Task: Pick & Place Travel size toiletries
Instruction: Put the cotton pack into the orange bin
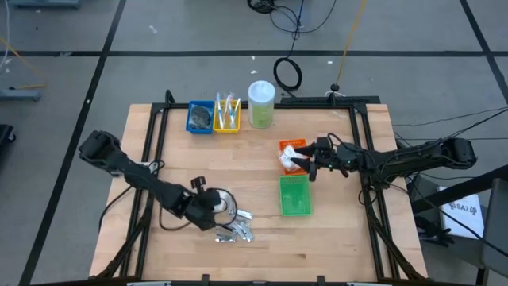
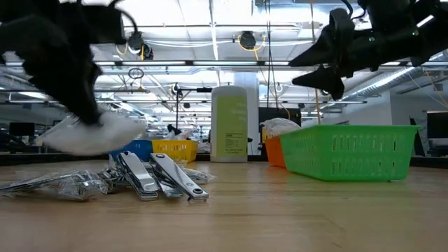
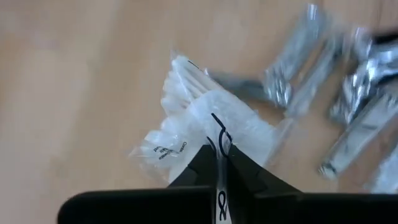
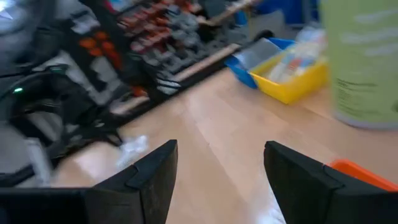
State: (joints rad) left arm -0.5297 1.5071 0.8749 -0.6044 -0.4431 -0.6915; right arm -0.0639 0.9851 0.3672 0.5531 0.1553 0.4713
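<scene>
Left gripper [image 3: 219, 155] pinched on a white crinkly packet [image 3: 205, 118] left of the table's [image 1: 341, 238] middle; right gripper [image 4: 217, 168] open, apparently above the orange tray [image 1: 289, 145].

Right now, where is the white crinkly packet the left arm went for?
In the high view the white crinkly packet is in the air above the left part of the table, pinched in the left gripper, just beside the silvery sachets.

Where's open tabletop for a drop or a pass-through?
Bare wood: the near right corner below the green tray, and the left strip below the blue tray. Crowded: the silvery sachets by the left end effector, and the back tray row.
</scene>
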